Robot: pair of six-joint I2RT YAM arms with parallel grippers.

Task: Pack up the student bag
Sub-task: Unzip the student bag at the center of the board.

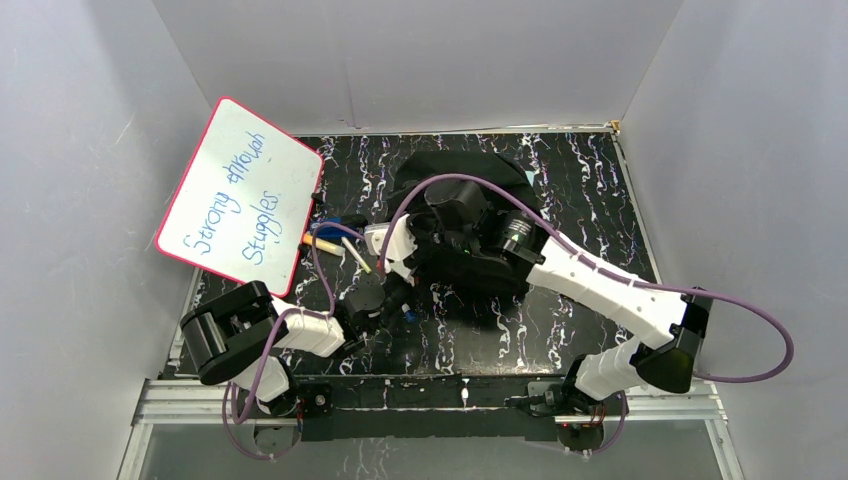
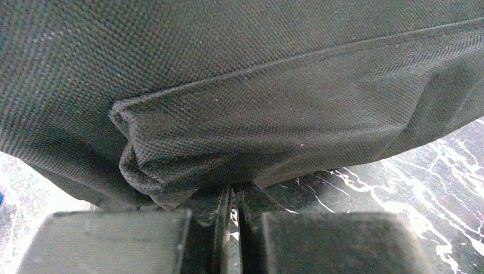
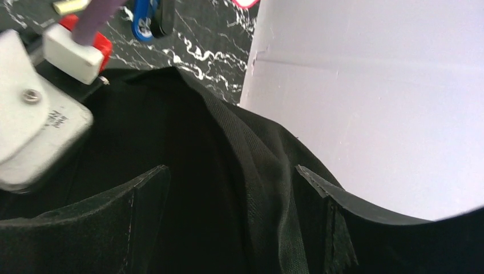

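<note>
Large black fabric backpack (image 1: 462, 165), centre of black marbled table (image 1: 590, 190), partly hidden beneath the right arm. Right gripper (image 3: 231, 180) spread over its dark folds. Left gripper (image 2: 234, 212) pressed together at its hem; we cannot tell if cloth is pinched.

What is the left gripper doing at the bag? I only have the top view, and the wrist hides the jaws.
Observer: The left gripper is shut. Its wrist view shows a folded edge of the student bag right in front of it. I can't tell whether any fabric is pinched.
Operator: And the right one?
Observer: The right gripper is open, and black mesh of the bag lies loose between its fingers.
</note>
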